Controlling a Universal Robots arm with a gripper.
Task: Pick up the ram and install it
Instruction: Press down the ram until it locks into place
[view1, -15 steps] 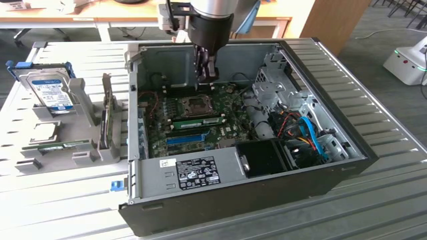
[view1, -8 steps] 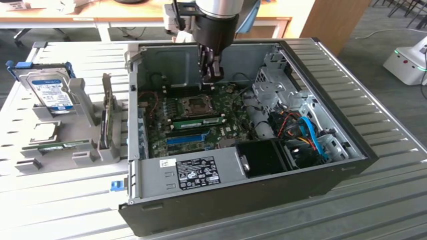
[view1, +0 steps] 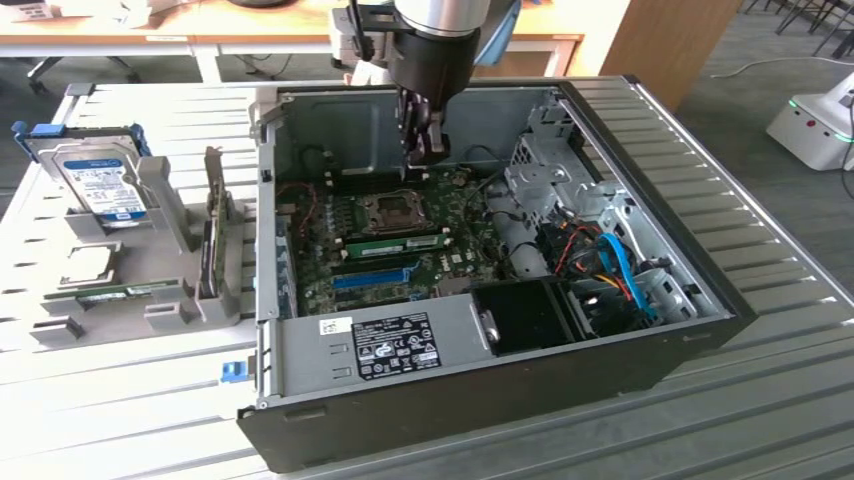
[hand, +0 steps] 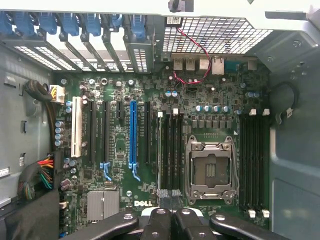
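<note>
— Fingers?

— Pressed together on the gripper (view1: 430, 150), nothing between them. Hanging inside the open case (view1: 467, 400), tips down, clear of the board.

— Straight under the tips?

— Black memory slots (hand: 171, 150) in the wrist view, running away from the gripper (hand: 170, 215) in line with it. CPU socket (hand: 210, 170) just to one side, bare.

— And the ram?

— Below the tips, apart from them: the ram (view1: 400, 240), standing on edge in a slot beside the CPU socket (view1: 396, 208), by the look of it already seated (latches too small to judge). Long axis along the slots, across the exterior view from left to right. Blue slot (view1: 371, 277) next beyond it, parallel.

— Anything farther out?

— Well away, outside the case toward the exterior view's left: a grey holder (view1: 174, 315) with another green stick (view1: 127, 292) lying flat. Hard to say which one counts as spare.
</note>
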